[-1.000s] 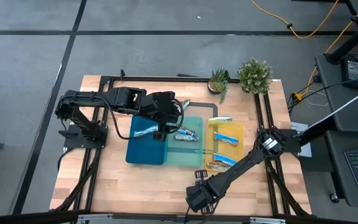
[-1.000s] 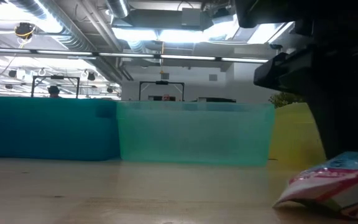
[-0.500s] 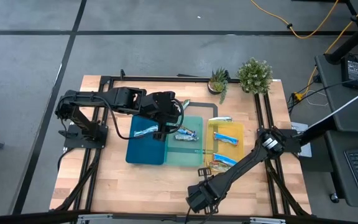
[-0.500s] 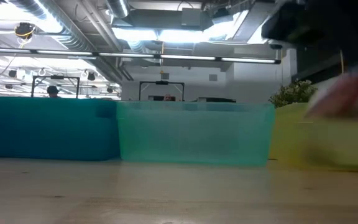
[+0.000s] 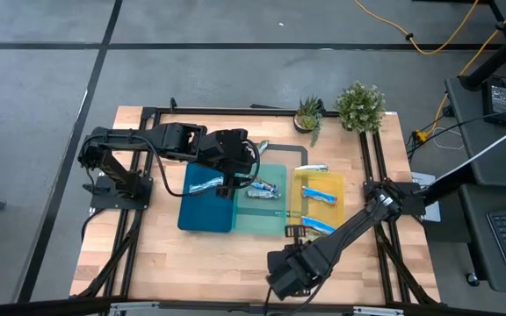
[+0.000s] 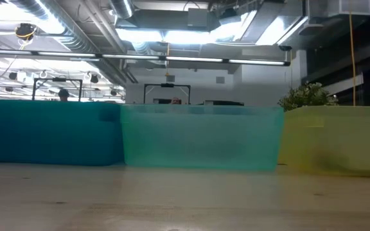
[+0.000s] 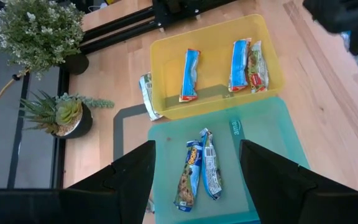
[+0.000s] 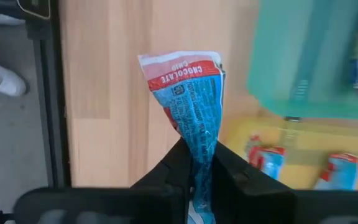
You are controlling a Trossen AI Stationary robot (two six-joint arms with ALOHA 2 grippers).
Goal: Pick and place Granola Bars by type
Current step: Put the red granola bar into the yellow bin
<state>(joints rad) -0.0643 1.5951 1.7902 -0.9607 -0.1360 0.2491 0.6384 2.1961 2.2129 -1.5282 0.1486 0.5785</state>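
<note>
One granola bar (image 8: 191,106), blue with a red band reading "chocolate chip", is pinched at its lower end between the fingers of the right end effector (image 8: 199,163), which is closed on it and holds it up over the bare table (image 5: 191,263) near the front edge. Beyond it we see the yellow tray (image 5: 345,211) with blue bars of the same kind, so we judge that this one belongs there. Beside it stands the teal tray (image 7: 272,137) with two darker bars (image 7: 197,169), and then the dark-blue tray (image 5: 196,219) with one bar. The left end effector (image 5: 228,184) hangs over the two left trays with its fingers apart and empty. To do this step well, we should carry the bar fully above the yellow tray and lower it inside the wall before releasing.
</note>
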